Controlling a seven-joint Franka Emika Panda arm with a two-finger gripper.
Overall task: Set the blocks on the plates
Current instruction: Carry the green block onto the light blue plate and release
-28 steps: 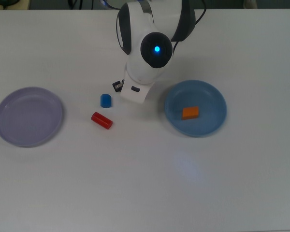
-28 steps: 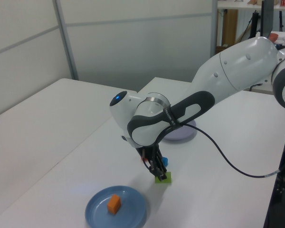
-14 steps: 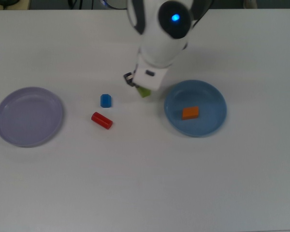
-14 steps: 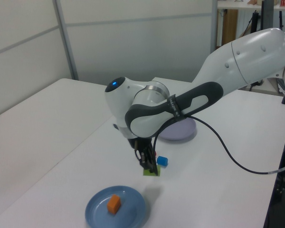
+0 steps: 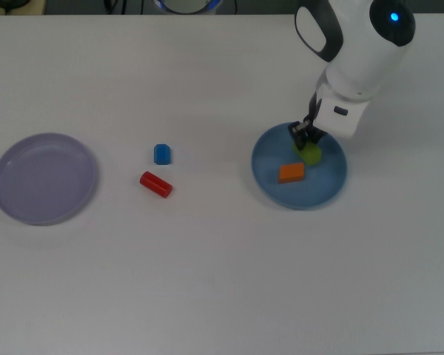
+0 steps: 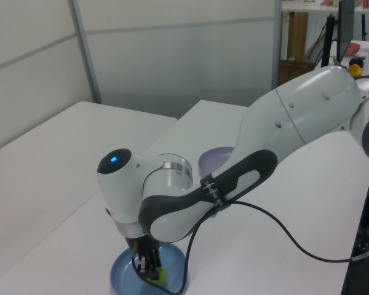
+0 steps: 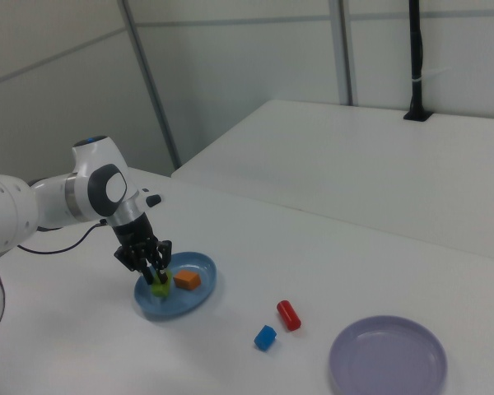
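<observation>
Green block (image 5: 311, 154) sits clamped in the pincer (image 5: 305, 140) over the blue plate (image 5: 325, 191).

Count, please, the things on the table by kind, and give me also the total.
Blocks: 4, namely the green block, the orange block, the red block and the blue block.
Plates: 2, namely the blue plate and the lavender plate.
Total: 6.

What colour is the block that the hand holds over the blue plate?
Green block, clearest in the right view.
</observation>
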